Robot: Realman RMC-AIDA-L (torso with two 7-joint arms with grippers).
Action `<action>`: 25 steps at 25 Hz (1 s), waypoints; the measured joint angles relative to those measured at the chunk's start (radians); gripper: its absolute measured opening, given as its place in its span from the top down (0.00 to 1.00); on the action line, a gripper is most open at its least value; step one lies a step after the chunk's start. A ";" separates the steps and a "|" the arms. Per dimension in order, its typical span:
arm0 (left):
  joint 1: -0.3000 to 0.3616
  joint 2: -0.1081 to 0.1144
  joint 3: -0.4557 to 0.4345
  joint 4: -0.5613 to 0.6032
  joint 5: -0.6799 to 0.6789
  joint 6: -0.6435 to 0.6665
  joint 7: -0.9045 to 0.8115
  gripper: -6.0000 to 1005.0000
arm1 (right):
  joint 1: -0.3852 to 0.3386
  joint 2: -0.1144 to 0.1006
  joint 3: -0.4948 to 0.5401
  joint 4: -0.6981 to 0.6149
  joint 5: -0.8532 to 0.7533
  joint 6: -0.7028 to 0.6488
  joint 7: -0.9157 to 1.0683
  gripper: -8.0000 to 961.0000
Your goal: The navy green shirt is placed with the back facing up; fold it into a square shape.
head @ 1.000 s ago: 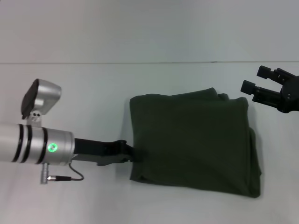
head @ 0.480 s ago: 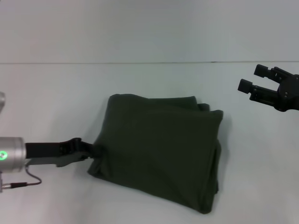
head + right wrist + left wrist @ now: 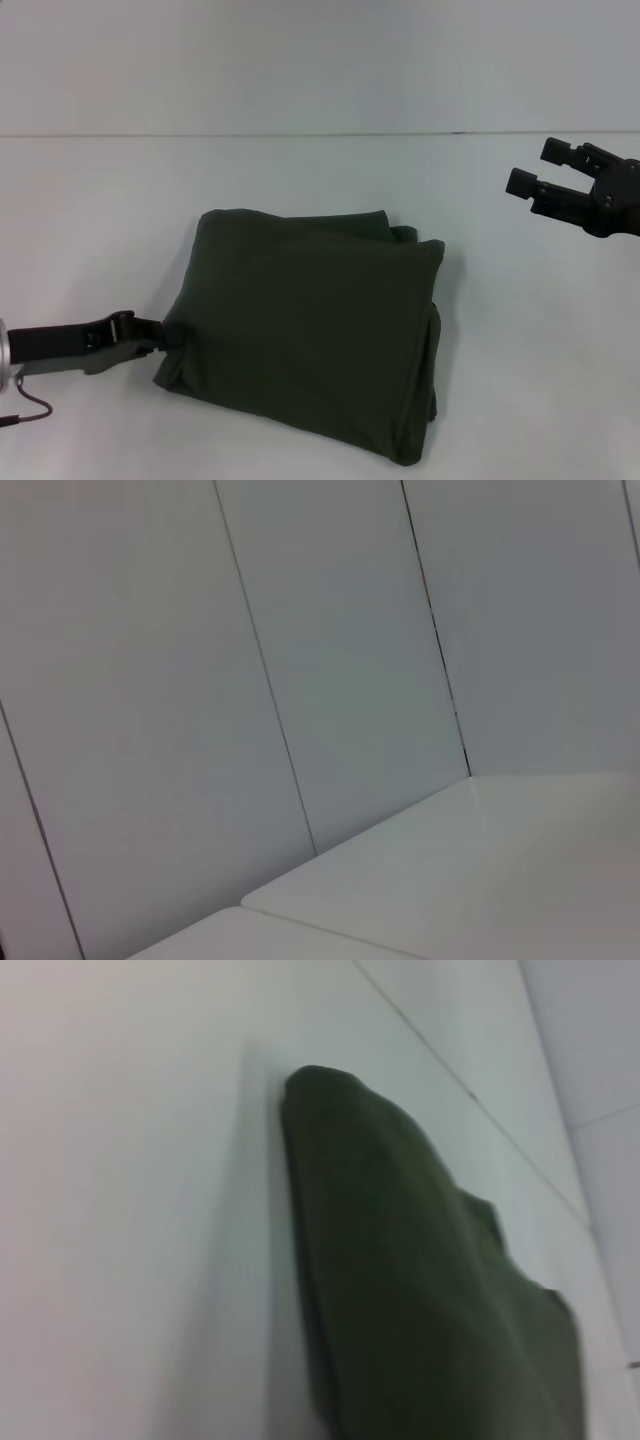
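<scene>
1 left hand [image 3: 158, 335] pinches folded navy green shirt [image 3: 310, 325].

The white table [image 3: 300, 180] is occupied only by the folded navy green shirt [image 3: 310, 330], lying left of centre toward the near edge. Its near-left corner is pinched by the left gripper [image 3: 158, 335], so approach from the near left is blocked by that arm. Open room is left far of the cloth and to its right, below the raised, spread-fingered right gripper [image 3: 540, 168].
</scene>
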 joint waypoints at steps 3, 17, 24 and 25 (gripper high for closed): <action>0.004 -0.001 -0.075 0.001 -0.003 0.049 0.046 0.97 | 0.001 0.002 0.000 0.003 0.000 0.008 0.000 0.05; 0.046 0.000 -0.219 0.011 -0.012 0.120 0.255 0.82 | 0.008 0.012 -0.006 0.011 0.000 0.034 -0.011 0.05; 0.071 0.003 -0.360 0.083 -0.038 0.151 0.482 0.55 | 0.012 0.015 -0.009 0.036 0.002 0.038 -0.113 0.05; 0.077 -0.006 -0.370 0.104 -0.055 0.166 0.551 0.44 | 0.013 0.015 -0.015 0.042 0.002 0.034 -0.136 0.05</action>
